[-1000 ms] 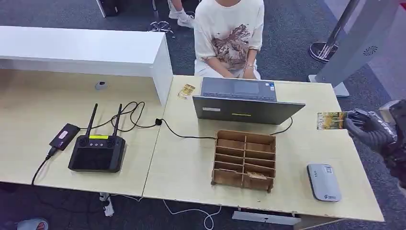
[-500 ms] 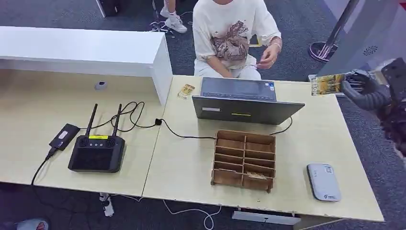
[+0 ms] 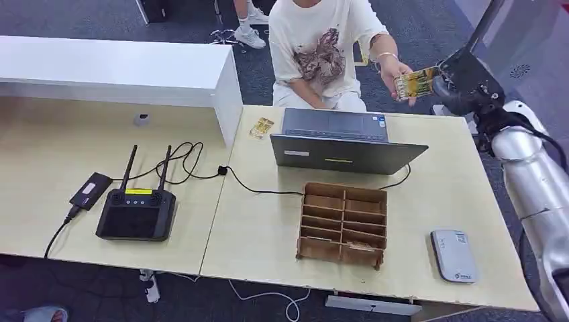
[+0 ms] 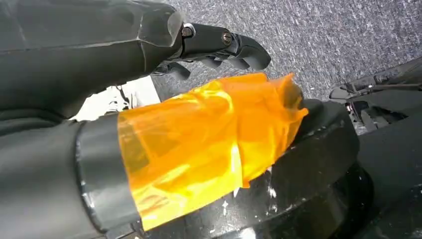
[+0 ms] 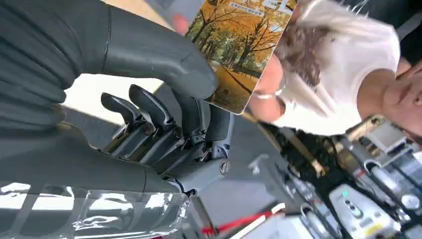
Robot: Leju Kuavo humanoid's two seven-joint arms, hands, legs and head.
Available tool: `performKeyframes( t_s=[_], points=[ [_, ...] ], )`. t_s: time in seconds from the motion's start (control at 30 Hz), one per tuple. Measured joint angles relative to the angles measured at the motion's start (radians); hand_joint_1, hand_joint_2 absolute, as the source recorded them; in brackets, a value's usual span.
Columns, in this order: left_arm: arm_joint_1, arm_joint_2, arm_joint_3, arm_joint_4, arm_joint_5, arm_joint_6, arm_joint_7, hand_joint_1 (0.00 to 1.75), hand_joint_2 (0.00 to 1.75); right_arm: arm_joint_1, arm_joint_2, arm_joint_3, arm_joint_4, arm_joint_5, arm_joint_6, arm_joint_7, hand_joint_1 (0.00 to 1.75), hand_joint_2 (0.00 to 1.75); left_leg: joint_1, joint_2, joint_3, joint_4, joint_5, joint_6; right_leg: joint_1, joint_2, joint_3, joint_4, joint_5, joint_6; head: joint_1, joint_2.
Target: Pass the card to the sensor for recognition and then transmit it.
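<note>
A card [image 3: 417, 82] printed with yellow autumn trees is held out past the table's far right corner, pinched by my right hand [image 3: 461, 86]. The right wrist view shows the card [image 5: 239, 45] clamped between the thick thumb [image 5: 149, 50] and the darker fingers [image 5: 194, 119]. A seated person's hand [image 3: 392, 67] reaches over and touches the card's far end. The grey sensor [image 3: 454, 255] lies flat on the table's near right part, well nearer than my hand. My left hand [image 4: 199, 134] hangs over the carpet, its thumb wrapped in orange tape, holding nothing.
An open laptop [image 3: 339, 141] stands in front of the person. A wooden divider box [image 3: 343, 223] sits mid-table, a second card [image 3: 261, 127] lies by the white counter [image 3: 121, 70]. A black controller with antennas [image 3: 136, 211] and cables occupy the left table.
My right arm swung the card from over the table's right edge up and away toward the person. The person's hand rose and reached out to meet the card.
</note>
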Motion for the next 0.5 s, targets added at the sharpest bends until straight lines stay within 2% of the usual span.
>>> performKeyframes(
  t_s=[0.2, 0.37, 0.5],
  points=[
    [-0.001, -0.003, 0.0, 0.0, -0.012, -0.001, 0.01, 0.0, 0.0, -0.012, 0.061, 0.052, 0.025, 0.262, -0.16, 0.007, 1.75, 1.75, 0.0, -0.001, 0.0, 0.0, 0.0, 0.0, 0.0, 0.0, 0.0, 0.0, 0.0, 0.0, 0.0, 0.0],
    [-0.001, -0.003, -0.001, 0.0, -0.018, -0.001, 0.01, 0.0, 0.0, -0.012, 0.088, 0.081, 0.034, 0.416, -0.223, 0.023, 1.75, 1.75, 0.0, -0.001, 0.0, 0.0, 0.0, 0.0, 0.0, 0.0, 0.0, 0.0, 0.0, 0.0, 0.0, 0.0],
    [-0.001, -0.004, -0.008, 0.0, -0.026, -0.002, 0.01, 0.0, 0.0, -0.002, 0.093, 0.1, 0.035, 0.69, -0.3, 0.034, 1.75, 1.75, 0.0, -0.001, 0.0, 0.0, 0.0, 0.0, 0.0, 0.0, 0.0, 0.0, 0.0, 0.0, 0.0, 0.0]
  ],
)
